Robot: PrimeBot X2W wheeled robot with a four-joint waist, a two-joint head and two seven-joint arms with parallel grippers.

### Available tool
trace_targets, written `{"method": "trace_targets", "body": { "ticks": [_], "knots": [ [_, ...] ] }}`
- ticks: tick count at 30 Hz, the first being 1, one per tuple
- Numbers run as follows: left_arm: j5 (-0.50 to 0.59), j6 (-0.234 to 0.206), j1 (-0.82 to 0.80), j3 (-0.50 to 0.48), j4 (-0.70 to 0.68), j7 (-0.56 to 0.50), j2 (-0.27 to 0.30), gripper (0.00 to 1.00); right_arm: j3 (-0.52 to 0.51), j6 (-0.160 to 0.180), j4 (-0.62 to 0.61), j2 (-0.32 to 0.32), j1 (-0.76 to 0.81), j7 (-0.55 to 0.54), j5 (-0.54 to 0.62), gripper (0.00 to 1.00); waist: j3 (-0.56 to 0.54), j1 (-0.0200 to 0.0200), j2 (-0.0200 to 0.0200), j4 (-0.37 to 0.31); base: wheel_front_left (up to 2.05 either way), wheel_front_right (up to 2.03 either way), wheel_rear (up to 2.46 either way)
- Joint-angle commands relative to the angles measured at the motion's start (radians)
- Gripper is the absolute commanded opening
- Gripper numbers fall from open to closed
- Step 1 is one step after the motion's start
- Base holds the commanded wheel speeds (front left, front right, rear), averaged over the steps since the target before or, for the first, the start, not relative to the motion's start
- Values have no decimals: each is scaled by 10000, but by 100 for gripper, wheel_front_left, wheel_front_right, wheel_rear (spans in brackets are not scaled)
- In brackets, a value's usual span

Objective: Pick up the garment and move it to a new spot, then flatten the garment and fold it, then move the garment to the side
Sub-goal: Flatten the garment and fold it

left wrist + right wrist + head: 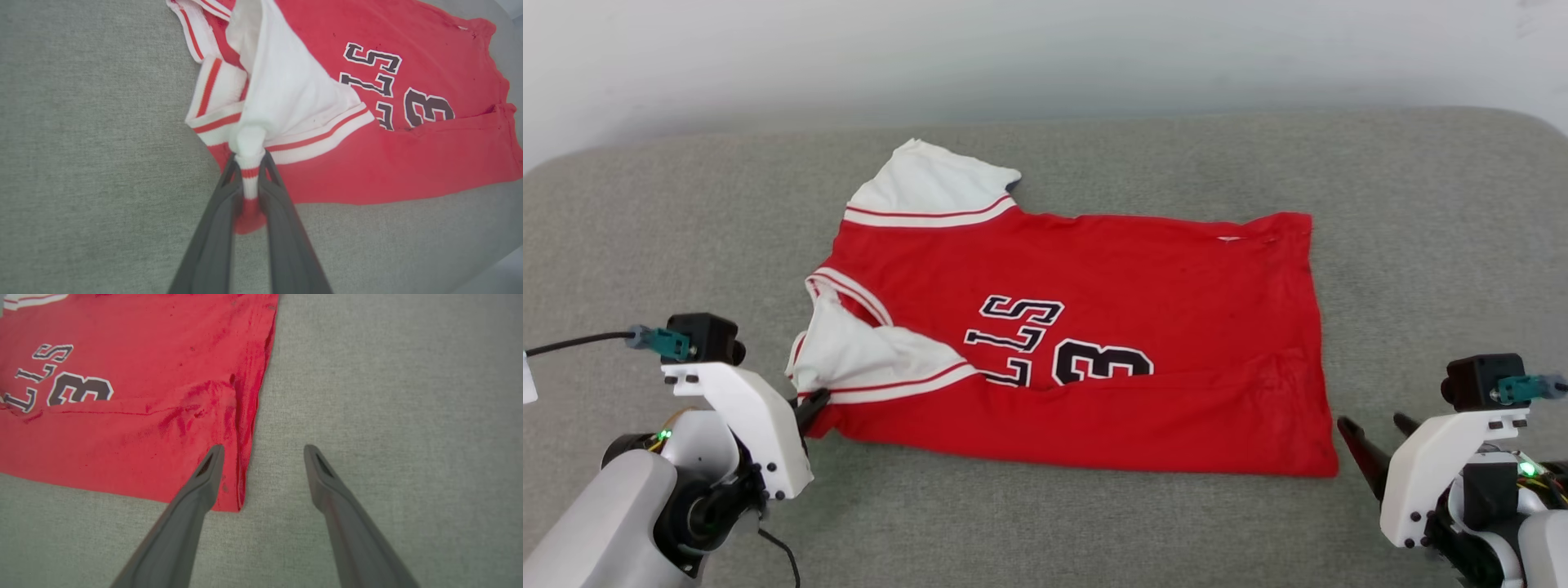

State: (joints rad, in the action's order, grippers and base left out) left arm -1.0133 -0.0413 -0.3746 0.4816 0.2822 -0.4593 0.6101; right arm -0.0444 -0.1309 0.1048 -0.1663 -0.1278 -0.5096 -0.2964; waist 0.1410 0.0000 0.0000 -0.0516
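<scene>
The garment (pixel 1111 327), a red jersey with black-and-white letters and a number, lies mostly flat on the grey cushion, white sleeves at its left end. My left gripper (pixel 815 404) is shut on the striped trim of the near sleeve at the jersey's front left corner; in the left wrist view the bunched garment (pixel 408 159) trim is pinched in my left gripper (pixel 250 157). My right gripper (pixel 1372 425) stands open just off the jersey's front right corner. In the right wrist view my right gripper (pixel 263 448) straddles the hem edge of the garment (pixel 122 433), one finger over red cloth, the other over the cushion.
The grey fabric cushion (pixel 1421 245) spans the whole work area, with a pale wall (pixel 1045 49) behind it. A black cable (pixel 572 343) runs off the left wrist camera.
</scene>
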Motion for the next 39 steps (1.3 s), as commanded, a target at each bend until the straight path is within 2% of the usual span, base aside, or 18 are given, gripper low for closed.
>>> {"method": "trace_targets", "body": {
  "ticks": [1,3,6,13,14,15,16,25,26,32,39],
  "knots": [
    [105,-85,-138,-30,-214,108,36,0,67,3,137,-175,-216,-679,-77,100,159,0,0,206,0,0,0],
    [197,-145,-253,-73,-578,197,55,0,135,2,325,-167,-376,-1656,-335,100,319,0,0,351,0,0,0],
    [320,-235,-304,-58,-1036,234,110,0,253,3,491,-130,-678,-2459,-572,100,584,0,0,534,0,0,0],
    [453,-302,-352,49,-1538,304,54,0,626,3,1814,149,-1250,-3365,-785,100,993,0,0,767,0,0,0],
    [447,-290,-339,64,-1540,304,32,0,683,2,2020,182,-1271,-3475,-817,96,1009,0,0,787,0,0,0],
    [421,-317,-316,58,-1504,330,-12,0,721,2,2192,240,-1268,-3559,-864,42,1001,0,0,804,0,0,0],
    [407,-347,-277,61,-1463,338,-28,0,756,2,2287,268,-1294,-3563,-890,0,988,0,0,812,0,0,0],
    [249,-440,336,41,-1175,649,-159,0,1023,3,1648,-233,-1510,-2968,-969,0,193,0,0,626,0,0,0],
    [171,-551,697,18,-1123,817,-229,0,1217,3,1419,-318,-1275,-2894,-1074,0,-303,0,0,573,0,0,0],
    [60,-902,1734,-12,-1431,1072,-150,0,1455,3,1029,-501,-550,-2850,-1293,0,-1307,0,0,558,0,0,0],
    [-68,-1427,2870,64,-1940,1041,-40,0,1374,2,589,-749,408,-2838,-1402,0,-1610,0,0,661,0,0,0]
  ]
}}
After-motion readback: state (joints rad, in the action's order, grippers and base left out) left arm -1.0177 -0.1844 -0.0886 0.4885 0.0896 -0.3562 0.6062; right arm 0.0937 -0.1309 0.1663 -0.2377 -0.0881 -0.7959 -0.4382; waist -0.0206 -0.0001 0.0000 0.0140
